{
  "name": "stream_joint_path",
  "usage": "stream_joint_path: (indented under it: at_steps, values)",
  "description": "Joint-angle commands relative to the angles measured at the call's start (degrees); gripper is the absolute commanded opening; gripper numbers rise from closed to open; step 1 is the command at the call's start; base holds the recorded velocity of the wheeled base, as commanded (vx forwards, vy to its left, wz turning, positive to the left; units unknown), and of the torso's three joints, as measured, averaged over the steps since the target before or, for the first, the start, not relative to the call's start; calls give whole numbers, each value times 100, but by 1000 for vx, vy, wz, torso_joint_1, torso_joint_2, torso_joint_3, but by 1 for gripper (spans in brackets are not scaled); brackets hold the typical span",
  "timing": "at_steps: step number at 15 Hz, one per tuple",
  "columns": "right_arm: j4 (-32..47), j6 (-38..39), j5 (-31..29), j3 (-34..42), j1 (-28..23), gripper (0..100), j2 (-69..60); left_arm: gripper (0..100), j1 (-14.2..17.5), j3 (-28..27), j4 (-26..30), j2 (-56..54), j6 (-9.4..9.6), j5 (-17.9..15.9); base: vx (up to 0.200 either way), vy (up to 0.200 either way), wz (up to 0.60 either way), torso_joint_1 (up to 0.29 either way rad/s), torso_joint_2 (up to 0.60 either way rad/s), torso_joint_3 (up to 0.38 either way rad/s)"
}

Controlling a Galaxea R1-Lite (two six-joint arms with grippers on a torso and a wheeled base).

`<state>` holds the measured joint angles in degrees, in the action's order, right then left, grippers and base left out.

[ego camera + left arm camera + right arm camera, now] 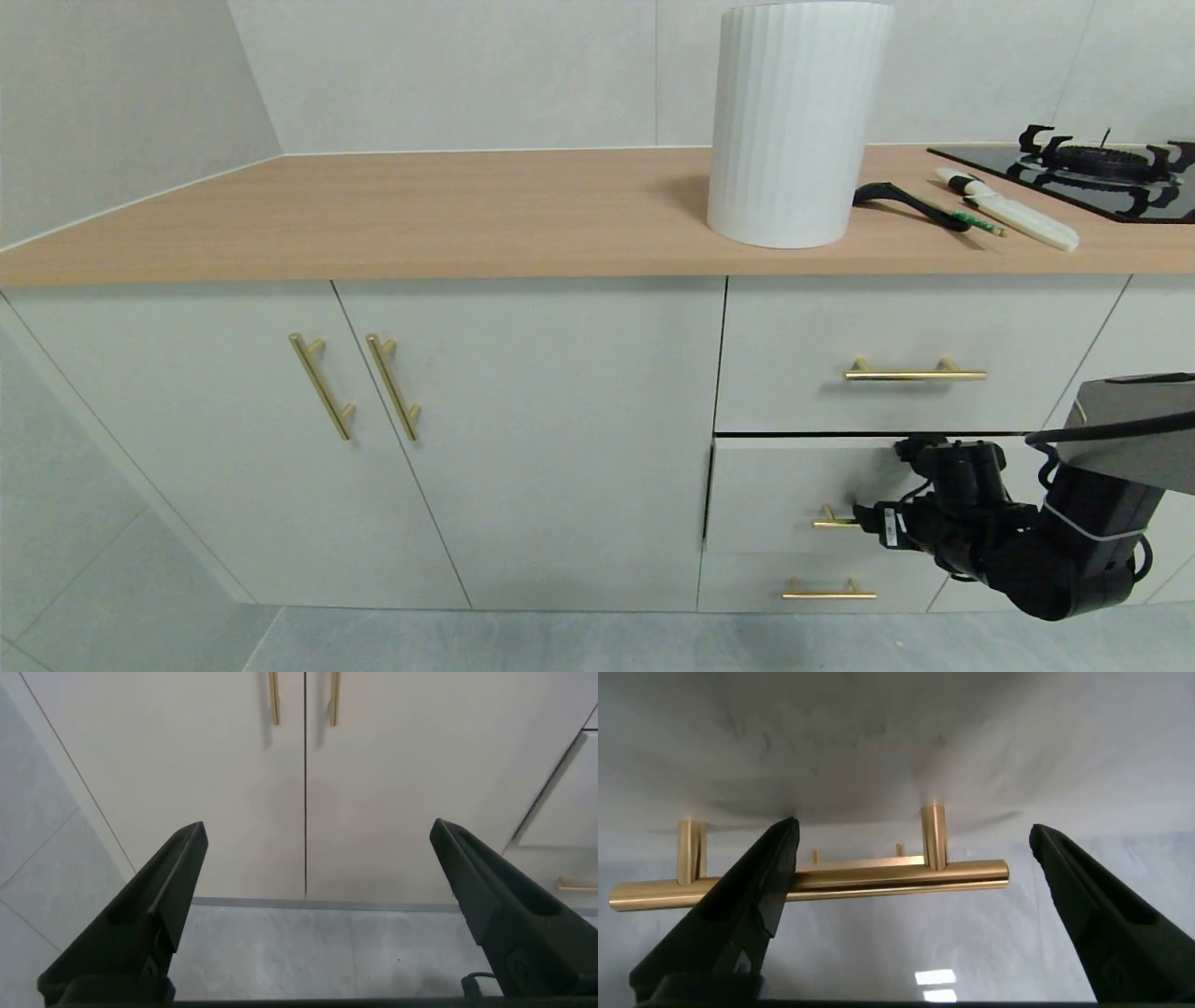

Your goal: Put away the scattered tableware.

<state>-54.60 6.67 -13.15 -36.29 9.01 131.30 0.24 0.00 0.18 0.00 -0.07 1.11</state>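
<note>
**Head view.** The right gripper (pixel 866 525) is at the handle (pixel 834 523) of the middle drawer (pixel 784 485), low in the cabinet run on the robot's right. From this angle its fingers cannot be judged. A dark gap shows along the drawer's top edge. The top drawer (pixel 915 327) sits above it and the bottom drawer (pixel 747 583) below it.

The tableware lies on the wooden counter (pixel 420 215), well above the gripper:
- a black spatula (pixel 901 201)
- a pair of green-tipped chopsticks (pixel 976 222)
- a white knife (pixel 1013 210)

All three lie close together between a tall white ribbed container (pixel 794 121) and the gas hob (pixel 1102 168). The spatula's head is just beside the container's base. Nothing is touching them.

**Left wrist view.** The left gripper (pixel 318 829) has its fingers (pixel 168 896) spread wide with nothing between them. It faces the double cabinet doors (pixel 187 775), which are closed, and the grey floor (pixel 327 952) below them.

**Right wrist view.** The right gripper (pixel 912 833) has its fingers (pixel 757 896) fully apart and not clamped on anything. The brass bar of the handle (pixel 878 875) runs across the gap between the fingers, close in front of the drawer front (pixel 878 737). One end of the bar passes behind a finger. Contact with the bar cannot be confirmed.
</note>
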Motion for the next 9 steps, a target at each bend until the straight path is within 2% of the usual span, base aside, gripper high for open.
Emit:
stream_joint_path:
  at_steps: [1, 2, 3, 5, 7, 9]
  values:
    - [925, -131, 111, 114, 4, 100, -870, 100, 2, 0, -1, 0, -1, 3, 0, 0, 0, 0, 0, 0]
    - [1496, -166, 287, 122, 22, 100, -1274, 100, 2, 0, -1, 0, -1, 3, 0, 0, 0, 0, 0, 0]
    - [2428, -175, 560, 96, 48, 100, -1951, 100, 2, 0, -1, 0, -1, 3, 0, 0, 0, 0, 0, 0]
    - [3518, -377, 683, 17, 154, 100, -2891, 100, 2, 0, -1, 0, -1, 3, 0, 0, 0, 0, 0, 0]
    - [3957, -394, 691, -27, 242, 100, -3586, 100, 2, 0, -1, 0, -1, 3, 0, 0, 0, 0, 0, 0]
    - [3948, -377, 665, -1, 453, 100, -3963, 100, 2, 0, -1, 0, -1, 3, 0, 0, 0, 0, 0, 0]
